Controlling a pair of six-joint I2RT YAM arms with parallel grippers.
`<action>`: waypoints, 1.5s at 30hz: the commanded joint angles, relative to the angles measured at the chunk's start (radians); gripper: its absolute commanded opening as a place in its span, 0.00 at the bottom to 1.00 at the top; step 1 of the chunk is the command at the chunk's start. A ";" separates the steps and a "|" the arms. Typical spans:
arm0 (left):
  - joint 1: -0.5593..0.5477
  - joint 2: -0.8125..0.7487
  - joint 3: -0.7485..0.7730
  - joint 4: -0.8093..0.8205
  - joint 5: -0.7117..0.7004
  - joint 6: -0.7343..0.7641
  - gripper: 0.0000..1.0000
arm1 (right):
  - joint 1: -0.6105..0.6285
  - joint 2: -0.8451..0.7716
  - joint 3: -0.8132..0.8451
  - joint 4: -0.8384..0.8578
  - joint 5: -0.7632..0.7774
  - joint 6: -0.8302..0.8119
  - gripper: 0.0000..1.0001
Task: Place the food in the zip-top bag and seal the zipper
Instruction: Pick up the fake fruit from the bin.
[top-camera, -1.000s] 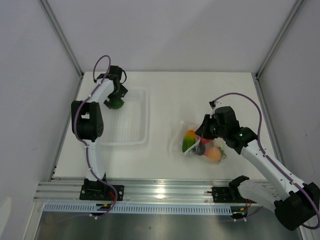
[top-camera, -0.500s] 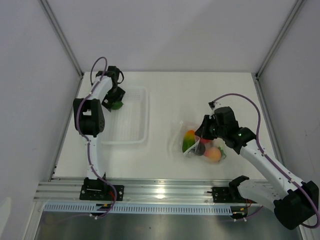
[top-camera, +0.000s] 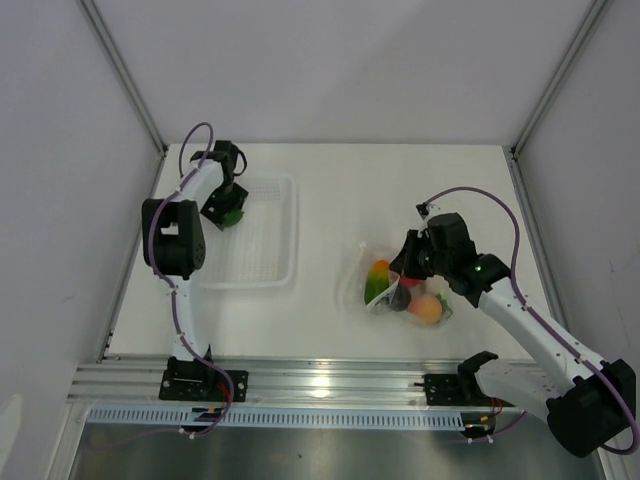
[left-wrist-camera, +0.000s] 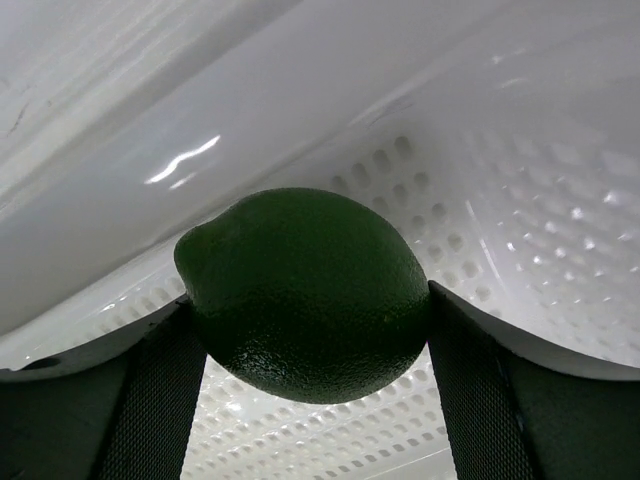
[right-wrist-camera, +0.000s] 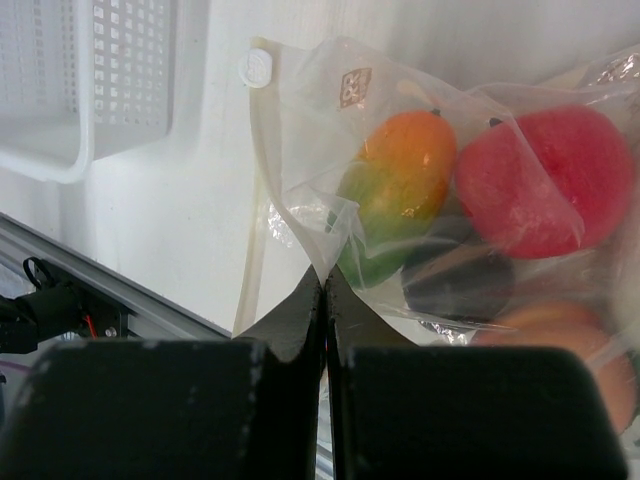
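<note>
green fruit (left-wrist-camera: 310, 295) in left claw (left-wrist-camera: 312, 345), over tray (left-wrist-camera: 530, 215) (right claw (right-wrist-camera: 323, 278) pinches bag (right-wrist-camera: 300, 110))

White table (top-camera: 400, 190) stands inside a plain booth, closed in by a pale-grey back wall (top-camera: 340, 60), a left wall (top-camera: 50, 200) and a right wall (top-camera: 600, 200), with slanting aluminium posts (top-camera: 125, 75) at the corners. An aluminium rail (top-camera: 330, 382) runs along the table's near edge, above a slotted white cable duct (top-camera: 330, 418) and a grey metal surface (top-camera: 300, 455). Soft, even overhead light glints off the rail and the tabletop
</note>
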 joint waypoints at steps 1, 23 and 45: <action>0.009 -0.113 -0.094 0.096 0.006 -0.012 0.77 | -0.005 -0.018 0.000 0.022 -0.002 -0.007 0.00; -0.059 -0.410 -0.490 0.366 0.058 0.113 0.00 | -0.005 -0.088 0.019 -0.038 -0.004 -0.011 0.00; -0.483 -0.845 -0.803 0.800 0.366 0.439 0.01 | 0.000 -0.081 0.023 -0.010 -0.014 0.009 0.00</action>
